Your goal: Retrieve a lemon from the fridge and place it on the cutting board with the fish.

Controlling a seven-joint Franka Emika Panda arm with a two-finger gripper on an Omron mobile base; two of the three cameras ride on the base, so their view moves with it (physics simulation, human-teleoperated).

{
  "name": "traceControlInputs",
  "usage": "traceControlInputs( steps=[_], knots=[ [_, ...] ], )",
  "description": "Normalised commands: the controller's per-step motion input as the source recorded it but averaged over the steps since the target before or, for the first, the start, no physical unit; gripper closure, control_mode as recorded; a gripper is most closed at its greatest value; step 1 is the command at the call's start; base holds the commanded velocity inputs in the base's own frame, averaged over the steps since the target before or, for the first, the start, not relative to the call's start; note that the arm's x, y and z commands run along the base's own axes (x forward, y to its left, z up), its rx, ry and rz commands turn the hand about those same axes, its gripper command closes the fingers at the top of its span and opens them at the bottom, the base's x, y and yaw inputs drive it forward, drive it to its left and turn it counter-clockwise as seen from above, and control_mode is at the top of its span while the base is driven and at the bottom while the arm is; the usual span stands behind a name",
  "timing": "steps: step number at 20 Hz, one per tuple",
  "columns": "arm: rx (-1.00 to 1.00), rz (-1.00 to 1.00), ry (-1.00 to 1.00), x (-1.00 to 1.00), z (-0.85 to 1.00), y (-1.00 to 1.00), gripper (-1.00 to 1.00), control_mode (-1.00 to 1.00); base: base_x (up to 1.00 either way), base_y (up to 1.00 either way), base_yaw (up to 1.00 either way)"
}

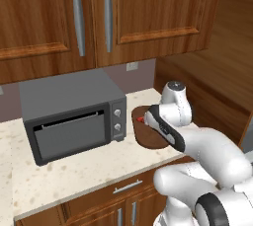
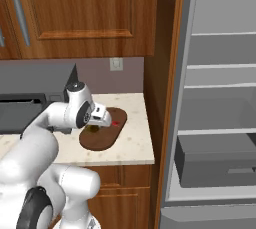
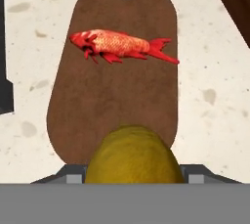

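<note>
Gripping lemon over cutting board, fish beyond.

Speckled cream countertop ran beneath wooden cabinets. Dark grey microwave sat toward the counter's back edge. Brown cutting board lay flat near the counter's right end, just beside the microwave. Red-orange fish lay across the board's far half.

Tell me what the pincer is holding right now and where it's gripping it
The pincer holds the lemon, gripped across its sides between the two fingers, above the near end of the cutting board that carries the fish.
</note>
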Motion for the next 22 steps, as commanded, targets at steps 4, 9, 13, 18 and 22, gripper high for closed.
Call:
traceControlInputs(
  steps=[4, 9, 13, 18, 22],
  knots=[
    [-0.01, 0.04, -0.03, 0.43, -0.34, 0.0, 1.0, -1.0, 0.0, 0.0, 0.0],
    [-0.01, 0.02, -0.03, 0.37, -0.32, 0.0, 1.0, -1.0, 0.0, 0.0, 0.0],
    [-0.02, 0.0, -0.03, 0.25, -0.36, 0.0, 1.0, -1.0, 0.0, 0.0, 0.0],
    [0.0, 0.0, 0.0, 0.28, -0.31, 0.0, 1.0, -1.0, 0.0, 0.0, 0.0],
    [0.0, 0.0, -0.01, 0.2, -0.12, 0.0, 1.0, -1.0, 0.0, 0.0, 0.0]
  ],
)
